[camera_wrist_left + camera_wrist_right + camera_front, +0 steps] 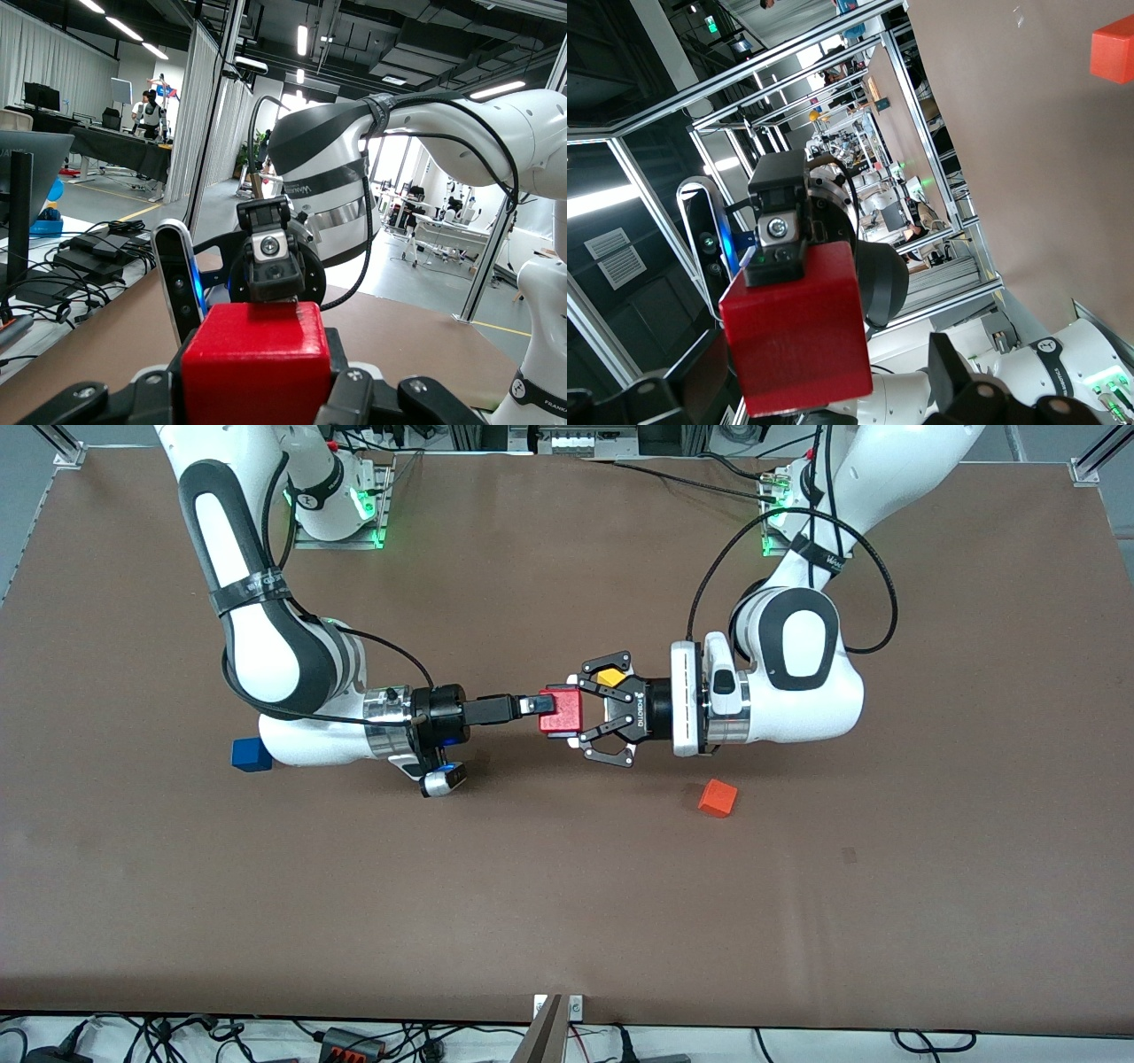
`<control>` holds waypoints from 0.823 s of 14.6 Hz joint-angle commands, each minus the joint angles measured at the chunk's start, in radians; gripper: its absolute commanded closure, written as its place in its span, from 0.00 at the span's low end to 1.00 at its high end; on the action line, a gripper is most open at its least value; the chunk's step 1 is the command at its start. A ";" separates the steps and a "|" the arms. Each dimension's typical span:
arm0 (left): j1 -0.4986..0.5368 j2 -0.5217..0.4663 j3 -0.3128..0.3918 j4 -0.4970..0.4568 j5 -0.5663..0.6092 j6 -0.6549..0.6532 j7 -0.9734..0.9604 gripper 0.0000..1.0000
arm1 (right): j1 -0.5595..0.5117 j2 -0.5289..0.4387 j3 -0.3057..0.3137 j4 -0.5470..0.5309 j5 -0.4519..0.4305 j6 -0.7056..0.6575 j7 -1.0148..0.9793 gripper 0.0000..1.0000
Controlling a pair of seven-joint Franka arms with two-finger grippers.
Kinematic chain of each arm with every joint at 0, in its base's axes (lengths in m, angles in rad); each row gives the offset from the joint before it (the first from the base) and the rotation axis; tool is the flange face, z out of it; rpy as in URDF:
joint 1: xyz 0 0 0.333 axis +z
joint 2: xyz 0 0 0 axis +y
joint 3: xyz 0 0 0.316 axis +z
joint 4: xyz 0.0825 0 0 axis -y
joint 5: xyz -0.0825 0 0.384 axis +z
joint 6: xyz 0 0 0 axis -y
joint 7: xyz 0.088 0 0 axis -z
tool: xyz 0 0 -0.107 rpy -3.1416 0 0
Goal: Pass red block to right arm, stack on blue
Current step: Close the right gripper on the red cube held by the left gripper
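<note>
The red block hangs in the air over the middle of the table, between the two grippers. My left gripper is shut on it, with its jaws tight against two sides in the left wrist view. My right gripper reaches in from the right arm's end and stands open around the block. One finger lies close against it and the other leaves a gap. The blue cube sits on the table beside the right arm's forearm, partly hidden by it.
An orange cube lies on the table nearer the front camera than the left gripper; it also shows in the right wrist view. A yellow thing shows through the left gripper's linkage. Both arm bases stand at the table's back edge.
</note>
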 commanded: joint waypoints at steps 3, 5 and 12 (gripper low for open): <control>-0.008 -0.006 0.001 -0.004 -0.037 0.017 0.036 0.97 | 0.000 0.006 -0.002 0.011 0.019 -0.001 -0.011 0.00; -0.009 -0.006 0.001 -0.004 -0.037 0.019 0.036 0.97 | 0.004 0.006 -0.002 0.011 0.019 -0.001 -0.002 0.00; -0.009 -0.007 -0.001 -0.007 -0.037 0.017 0.037 0.97 | 0.006 0.006 -0.002 0.016 0.021 0.004 -0.017 0.13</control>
